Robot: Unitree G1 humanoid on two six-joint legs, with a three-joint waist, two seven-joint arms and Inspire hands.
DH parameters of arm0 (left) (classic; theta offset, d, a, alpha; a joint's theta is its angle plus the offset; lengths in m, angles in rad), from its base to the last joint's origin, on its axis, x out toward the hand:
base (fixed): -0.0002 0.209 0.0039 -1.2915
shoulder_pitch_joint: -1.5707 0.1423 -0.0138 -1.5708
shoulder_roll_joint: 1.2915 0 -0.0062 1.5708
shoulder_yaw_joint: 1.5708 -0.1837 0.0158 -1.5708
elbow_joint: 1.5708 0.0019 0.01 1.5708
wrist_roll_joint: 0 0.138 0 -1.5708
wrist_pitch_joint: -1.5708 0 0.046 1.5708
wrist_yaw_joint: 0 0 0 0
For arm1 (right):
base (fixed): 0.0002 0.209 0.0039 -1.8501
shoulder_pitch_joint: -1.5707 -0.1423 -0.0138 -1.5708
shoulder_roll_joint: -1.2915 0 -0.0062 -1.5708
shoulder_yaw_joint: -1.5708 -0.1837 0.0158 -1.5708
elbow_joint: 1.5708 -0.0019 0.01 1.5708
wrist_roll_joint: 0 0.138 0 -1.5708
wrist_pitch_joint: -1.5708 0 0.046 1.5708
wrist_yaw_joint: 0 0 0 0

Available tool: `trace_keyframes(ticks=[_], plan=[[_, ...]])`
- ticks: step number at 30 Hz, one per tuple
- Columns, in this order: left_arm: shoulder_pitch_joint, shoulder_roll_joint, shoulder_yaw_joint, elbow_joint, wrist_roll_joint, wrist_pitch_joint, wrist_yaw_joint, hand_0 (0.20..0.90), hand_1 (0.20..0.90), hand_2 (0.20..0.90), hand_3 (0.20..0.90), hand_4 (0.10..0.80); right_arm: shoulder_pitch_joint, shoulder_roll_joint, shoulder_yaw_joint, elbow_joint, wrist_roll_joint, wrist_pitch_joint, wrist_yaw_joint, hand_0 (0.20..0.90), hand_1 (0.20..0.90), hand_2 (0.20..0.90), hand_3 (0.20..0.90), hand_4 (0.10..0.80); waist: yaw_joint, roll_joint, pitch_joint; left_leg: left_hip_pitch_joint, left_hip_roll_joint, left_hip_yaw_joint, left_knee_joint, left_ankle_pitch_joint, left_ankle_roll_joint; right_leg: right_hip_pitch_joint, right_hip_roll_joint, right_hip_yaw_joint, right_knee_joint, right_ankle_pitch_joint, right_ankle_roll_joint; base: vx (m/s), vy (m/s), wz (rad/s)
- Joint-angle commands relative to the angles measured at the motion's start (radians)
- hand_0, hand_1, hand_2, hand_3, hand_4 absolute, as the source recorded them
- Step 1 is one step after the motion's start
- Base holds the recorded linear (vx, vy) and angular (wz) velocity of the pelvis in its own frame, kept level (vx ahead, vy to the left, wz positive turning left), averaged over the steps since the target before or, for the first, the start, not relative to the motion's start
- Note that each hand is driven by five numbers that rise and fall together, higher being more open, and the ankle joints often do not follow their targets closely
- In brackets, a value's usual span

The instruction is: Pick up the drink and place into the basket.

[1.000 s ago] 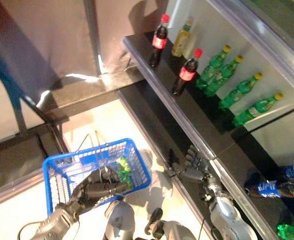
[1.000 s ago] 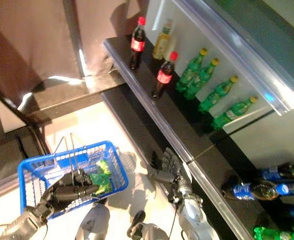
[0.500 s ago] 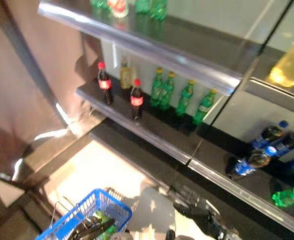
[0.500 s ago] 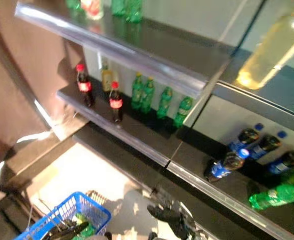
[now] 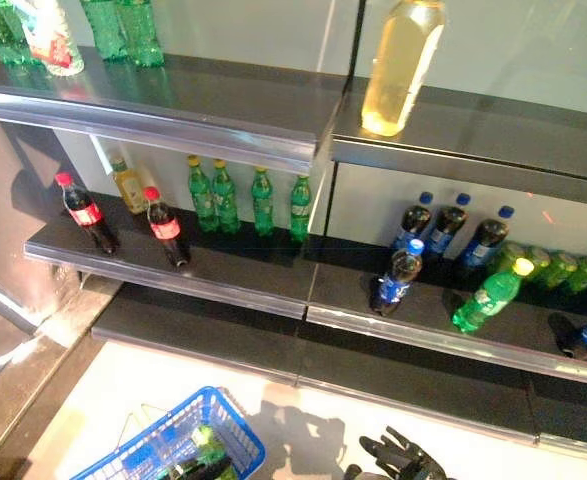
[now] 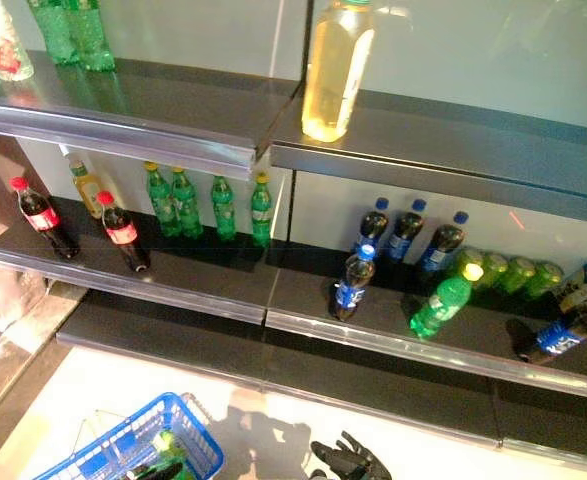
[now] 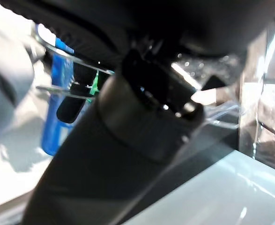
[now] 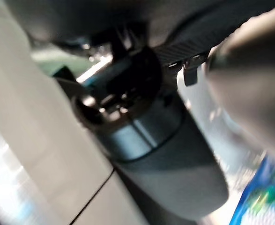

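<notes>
Two shelves point(image 5: 273, 290) of drinks fill the frame. Upper shelf: green bottles point(image 5: 113, 25) at upper left, one large yellow bottle point(image 5: 401, 65) at top centre. Lower shelf, left to right: two cola bottles point(image 5: 163, 228) with red caps, one small yellow bottle point(image 5: 128, 187) behind them, four green bottles point(image 5: 258, 200) upright in a row, four dark bottles with blue labels point(image 5: 443, 235), one green bottle with a yellow cap point(image 5: 488, 297) standing upright. Blue basket point(image 5: 228, 440) at lower left on the pale floor, something green point(image 5: 203, 437) inside it. Left robot hand point(image 5: 198, 470) shows dark at the basket, bottom edge; grip cannot be told. Right robot hand point(image 5: 403, 460) at bottom centre, fingers spread, holding nothing, well below the shelves.
</notes>
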Motion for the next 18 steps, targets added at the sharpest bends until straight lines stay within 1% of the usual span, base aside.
trace_keyframes(ticks=[1, 2, 3, 4, 5, 6, 7, 8, 9, 10, 11, 12, 13, 14, 15, 16, 17, 18], plan=[[-0.06, 0.058, 0.055, -0.063, 0.033, -0.145, 0.046, 0.3, 0.3, 0.3, 0.2, 0.1, 0.017, 0.0, 0.029, -0.03, -0.066, 0.0, -0.004, 0.9, 0.9, 0.9, 0.9, 0.8, -0.007, -0.031, 0.01, -0.1, -0.034, -0.176, 0.051, 0.075, 0.054, 0.112, 0.017, 0.022, -0.057, -0.007, 0.022, -0.103, -0.541, -1.03], [-0.062, 0.056, 0.053, -0.049, 0.068, -0.142, 0.058, 0.3, 0.3, 0.3, 0.2, 0.1, 0.012, -0.005, 0.036, -0.028, -0.081, 0.016, 0.001, 0.9, 0.9, 0.9, 0.9, 0.8, -0.008, -0.035, 0.007, -0.104, -0.014, -0.18, 0.053, 0.083, 0.045, 0.111, 0.033, 0.027, -0.062, -0.013, 0.011, -0.067, -0.427, -0.84], [-0.064, 0.052, 0.054, -0.025, 0.093, -0.144, 0.068, 0.3, 0.3, 0.3, 0.2, 0.1, 0.007, -0.014, 0.046, -0.025, -0.113, 0.033, 0.014, 0.9, 0.9, 0.9, 0.9, 0.8, -0.01, -0.043, 0.006, -0.107, 0.015, -0.187, 0.067, 0.086, 0.036, 0.111, 0.056, 0.035, -0.066, -0.021, -0.006, -0.069, -0.511, -0.77], [-0.062, 0.049, 0.062, -0.013, 0.079, -0.145, 0.085, 0.3, 0.3, 0.3, 0.2, 0.1, 0.004, -0.025, 0.056, -0.026, -0.142, 0.042, 0.028, 0.9, 0.9, 0.9, 0.9, 0.8, -0.009, -0.05, 0.009, -0.111, 0.032, -0.204, 0.091, 0.081, 0.035, 0.111, 0.073, 0.051, -0.066, -0.026, -0.019, -0.062, -0.614, -1.03], [-0.054, 0.045, 0.081, -0.006, 0.028, -0.153, 0.094, 0.3, 0.3, 0.3, 0.2, 0.1, 0.003, -0.045, 0.073, -0.041, -0.157, 0.068, 0.044, 0.9, 0.9, 0.9, 0.9, 0.8, 0.004, -0.062, 0.012, -0.13, 0.028, -0.264, 0.137, 0.068, 0.043, 0.108, 0.089, 0.079, -0.07, -0.028, -0.032, -0.038, -0.5, -1.18], [-0.048, 0.043, 0.095, -0.009, 0.004, -0.158, 0.095, 0.3, 0.3, 0.3, 0.2, 0.1, 0.003, -0.053, 0.082, -0.048, -0.165, 0.073, 0.053, 0.9, 0.9, 0.9, 0.9, 0.8, 0.016, -0.067, 0.017, -0.151, 0.008, -0.316, 0.176, 0.064, 0.054, 0.109, 0.097, 0.097, -0.073, -0.027, -0.04, -0.016, -0.444, -1.29], [-0.039, 0.039, 0.11, -0.015, -0.024, -0.162, 0.092, 0.3, 0.3, 0.3, 0.2, 0.1, 0.002, -0.062, 0.092, -0.057, -0.176, 0.076, 0.064, 0.9, 0.9, 0.9, 0.9, 0.8, 0.031, -0.072, 0.022, -0.174, -0.023, -0.367, 0.214, 0.051, 0.072, 0.11, 0.104, 0.116, -0.077, -0.025, -0.046, 0.019, -0.347, -1.0], [-0.026, 0.034, 0.131, -0.028, -0.059, -0.167, 0.085, 0.3, 0.3, 0.3, 0.2, 0.1, -0.001, -0.076, 0.106, -0.066, -0.19, 0.075, 0.08, 0.9, 0.9, 0.9, 0.9, 0.8, 0.057, -0.079, 0.031, -0.202, -0.091, -0.436, 0.257, 0.013, 0.108, 0.112, 0.113, 0.144, -0.083, -0.02, -0.053, 0.043, -0.371, -0.99], [-0.014, 0.027, 0.146, -0.04, -0.08, -0.17, 0.08, 0.3, 0.3, 0.3, 0.2, 0.1, -0.007, -0.085, 0.116, -0.064, -0.197, 0.067, 0.089, 0.9, 0.9, 0.9, 0.9, 0.8, 0.076, -0.081, 0.033, -0.222, -0.161, -0.476, 0.28, -0.025, 0.141, 0.108, 0.123, 0.165, -0.084, -0.015, -0.058, 0.069, -0.345, -1.11], [-0.008, 0.026, 0.153, -0.042, -0.085, -0.166, 0.07, 0.3, 0.3, 0.3, 0.2, 0.1, -0.012, -0.088, 0.118, -0.059, -0.188, 0.062, 0.088, 0.9, 0.9, 0.9, 0.9, 0.8, 0.084, -0.078, 0.036, -0.235, -0.184, -0.472, 0.294, -0.029, 0.15, 0.109, 0.133, 0.172, -0.083, -0.016, -0.061, 0.088, -0.274, -1.42], [-0.009, 0.032, 0.153, -0.036, -0.087, -0.158, 0.056, 0.3, 0.3, 0.3, 0.2, 0.1, -0.018, -0.089, 0.115, -0.049, -0.176, 0.058, 0.083, 0.9, 0.9, 0.9, 0.9, 0.8, 0.086, -0.073, 0.039, -0.263, -0.202, -0.453, 0.316, -0.009, 0.147, 0.115, 0.145, 0.17, -0.083, -0.017, -0.067, 0.126, -0.254, -1.45], [-0.015, 0.036, 0.151, -0.027, -0.09, -0.147, 0.049, 0.3, 0.3, 0.3, 0.2, 0.1, -0.026, -0.087, 0.111, -0.036, -0.168, 0.045, 0.075, 0.9, 0.9, 0.9, 0.9, 0.8, 0.089, -0.067, 0.044, -0.288, -0.235, -0.441, 0.324, -0.004, 0.148, 0.122, 0.154, 0.161, -0.081, -0.015, -0.066, 0.117, -0.201, -1.07], [-0.017, 0.037, 0.149, -0.025, -0.09, -0.145, 0.051, 0.3, 0.3, 0.3, 0.2, 0.1, -0.028, -0.086, 0.11, -0.032, -0.167, 0.041, 0.074, 0.9, 0.9, 0.9, 0.9, 0.8, 0.09, -0.065, 0.045, -0.292, -0.243, -0.439, 0.322, -0.006, 0.149, 0.123, 0.156, 0.159, -0.079, -0.014, -0.065, 0.141, -0.187, -0.55], [-0.025, 0.038, 0.142, -0.019, -0.101, -0.142, 0.064, 0.3, 0.3, 0.3, 0.2, 0.1, -0.041, -0.083, 0.111, -0.021, -0.169, 0.035, 0.073, 0.9, 0.9, 0.9, 0.9, 0.8, 0.094, -0.055, 0.047, -0.301, -0.272, -0.446, 0.305, 0.005, 0.147, 0.124, 0.169, 0.158, -0.068, -0.012, -0.063, 0.168, -0.153, -0.29], [-0.032, 0.034, 0.131, -0.014, -0.113, -0.145, 0.077, 0.3, 0.3, 0.3, 0.2, 0.1, -0.051, -0.079, 0.116, -0.014, -0.166, 0.033, 0.063, 0.9, 0.9, 0.9, 0.9, 0.8, 0.098, -0.041, 0.05, -0.31, -0.299, -0.455, 0.278, 0.032, 0.138, 0.126, 0.187, 0.158, -0.056, -0.015, -0.059, 0.213, -0.157, -0.37], [-0.033, 0.03, 0.128, -0.011, -0.122, -0.146, 0.079, 0.3, 0.3, 0.3, 0.2, 0.1, -0.053, -0.077, 0.118, -0.023, -0.166, 0.039, 0.056, 0.9, 0.9, 0.9, 0.9, 0.8, 0.101, -0.028, 0.051, -0.323, -0.319, -0.446, 0.254, 0.061, 0.128, 0.132, 0.204, 0.156, -0.046, -0.021, -0.06, 0.235, -0.142, -0.5], [-0.033, 0.025, 0.126, -0.006, -0.137, -0.153, 0.076, 0.3, 0.3, 0.3, 0.2, 0.1, -0.054, -0.073, 0.117, -0.032, -0.169, 0.046, 0.053, 0.9, 0.9, 0.9, 0.9, 0.8, 0.103, -0.017, 0.05, -0.34, -0.333, -0.435, 0.243, 0.086, 0.12, 0.137, 0.218, 0.158, -0.039, -0.031, -0.063, 0.228, -0.123, -0.45], [-0.032, 0.021, 0.122, -0.006, -0.15, -0.157, 0.078, 0.3, 0.3, 0.3, 0.2, 0.1, -0.054, -0.071, 0.12, -0.041, -0.172, 0.053, 0.051, 0.9, 0.9, 0.9, 0.9, 0.8, 0.105, -0.008, 0.047, -0.355, -0.338, -0.424, 0.233, 0.119, 0.111, 0.141, 0.235, 0.155, -0.028, -0.044, -0.069, 0.313, -0.168, -0.34]])
